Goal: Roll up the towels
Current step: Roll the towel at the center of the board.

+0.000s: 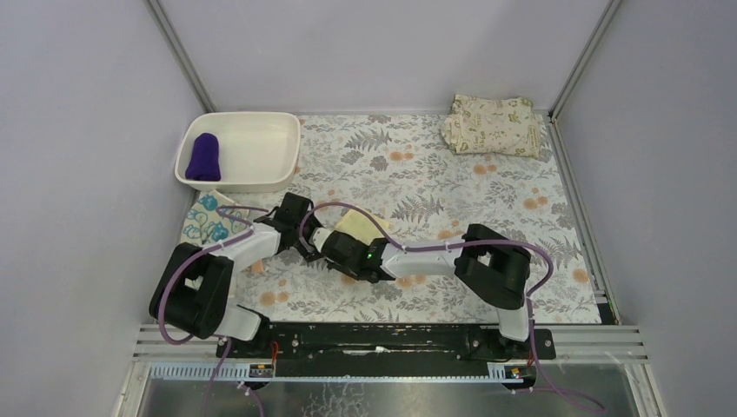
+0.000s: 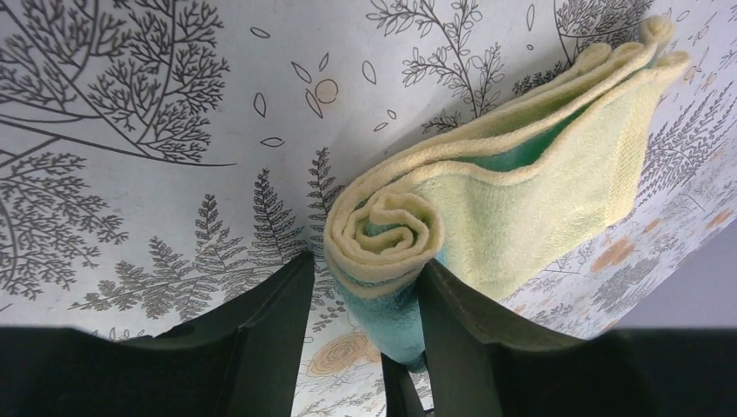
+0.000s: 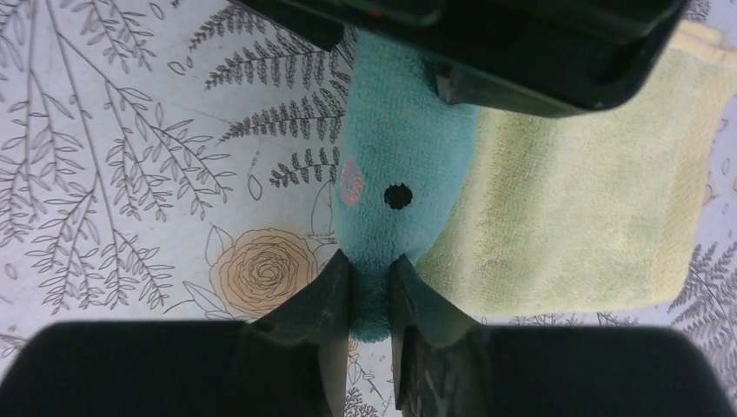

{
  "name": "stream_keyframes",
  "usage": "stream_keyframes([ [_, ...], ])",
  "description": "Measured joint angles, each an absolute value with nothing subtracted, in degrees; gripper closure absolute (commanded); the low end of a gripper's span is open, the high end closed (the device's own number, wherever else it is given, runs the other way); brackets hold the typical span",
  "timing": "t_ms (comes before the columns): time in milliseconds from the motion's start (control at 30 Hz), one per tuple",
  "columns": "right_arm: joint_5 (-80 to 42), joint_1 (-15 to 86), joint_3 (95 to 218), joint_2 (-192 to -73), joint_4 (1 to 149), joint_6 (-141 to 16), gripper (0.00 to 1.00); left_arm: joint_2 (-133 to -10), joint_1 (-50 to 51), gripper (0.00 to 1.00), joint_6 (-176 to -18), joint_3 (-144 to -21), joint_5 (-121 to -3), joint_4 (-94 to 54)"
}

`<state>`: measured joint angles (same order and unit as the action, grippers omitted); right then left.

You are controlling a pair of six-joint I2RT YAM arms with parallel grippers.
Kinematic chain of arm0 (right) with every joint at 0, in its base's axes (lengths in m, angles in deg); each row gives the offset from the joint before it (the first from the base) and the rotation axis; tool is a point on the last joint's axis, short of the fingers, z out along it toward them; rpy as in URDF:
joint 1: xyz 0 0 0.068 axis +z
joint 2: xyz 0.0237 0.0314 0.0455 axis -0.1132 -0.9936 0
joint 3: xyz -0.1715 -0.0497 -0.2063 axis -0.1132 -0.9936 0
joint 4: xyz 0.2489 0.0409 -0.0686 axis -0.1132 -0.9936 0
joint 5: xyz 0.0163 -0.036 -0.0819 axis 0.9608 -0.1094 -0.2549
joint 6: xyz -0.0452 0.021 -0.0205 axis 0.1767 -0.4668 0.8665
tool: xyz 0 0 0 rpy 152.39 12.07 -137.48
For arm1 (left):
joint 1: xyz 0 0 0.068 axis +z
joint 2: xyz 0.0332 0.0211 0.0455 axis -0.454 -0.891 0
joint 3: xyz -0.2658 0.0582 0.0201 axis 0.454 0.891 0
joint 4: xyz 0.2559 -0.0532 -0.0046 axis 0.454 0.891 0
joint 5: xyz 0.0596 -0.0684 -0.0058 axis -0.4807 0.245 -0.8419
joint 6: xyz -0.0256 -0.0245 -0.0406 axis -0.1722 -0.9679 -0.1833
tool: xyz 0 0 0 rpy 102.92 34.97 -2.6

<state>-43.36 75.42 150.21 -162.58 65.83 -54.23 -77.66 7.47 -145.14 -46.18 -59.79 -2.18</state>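
The pale yellow towel (image 1: 358, 224) lies mid-table, partly rolled. In the left wrist view its spiral end (image 2: 382, 233) sits between my left gripper's (image 2: 365, 265) open jaws; it touches the right finger (image 2: 456, 330), and a gap shows at the left finger (image 2: 265, 330). My right gripper (image 3: 369, 263) is shut on the roll's teal end (image 3: 395, 191), opposite the left gripper (image 1: 311, 238). The rest of the towel (image 3: 582, 200) lies flat. The purple towel (image 1: 204, 156) lies rolled in a white tub (image 1: 261, 148). The teal swirl towel (image 1: 207, 221) lies flat at the left.
A folded beige leaf-printed cloth (image 1: 491, 124) lies at the back right. The table wears a fern-and-flower printed mat (image 1: 417, 174). Grey walls close in the left, back and right. The two arms meet near the middle, their purple cables looping above them.
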Motion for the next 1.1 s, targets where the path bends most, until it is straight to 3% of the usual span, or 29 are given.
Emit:
stream_keyframes([
  [167, -34.0, 73.0, 150.6, -161.8, 66.2, -54.6, 0.93, -75.1, 7.4, 0.39, -144.7, -46.2, -63.1, 1.2],
  [367, -12.6, 66.0, 150.8, -162.2, 67.6, -59.0, 0.94, -70.0, 8.0, 0.23, -144.0, -46.2, -66.7, 8.3],
  [567, 7.7, 59.3, 150.4, -165.9, 72.2, -66.4, 0.94, -64.8, 8.8, 0.17, -144.0, -45.7, -67.7, 11.2],
  [900, 29.6, 51.7, 146.7, -173.3, 86.2, -83.2, 0.93, -62.0, 9.0, 0.23, -144.0, -42.6, -64.8, 11.5],
  [1100, 33.3, 50.3, 146.4, -175.4, 89.2, -88.9, 0.84, -66.6, 9.0, 0.43, -143.6, -42.6, -62.9, 7.8],
])
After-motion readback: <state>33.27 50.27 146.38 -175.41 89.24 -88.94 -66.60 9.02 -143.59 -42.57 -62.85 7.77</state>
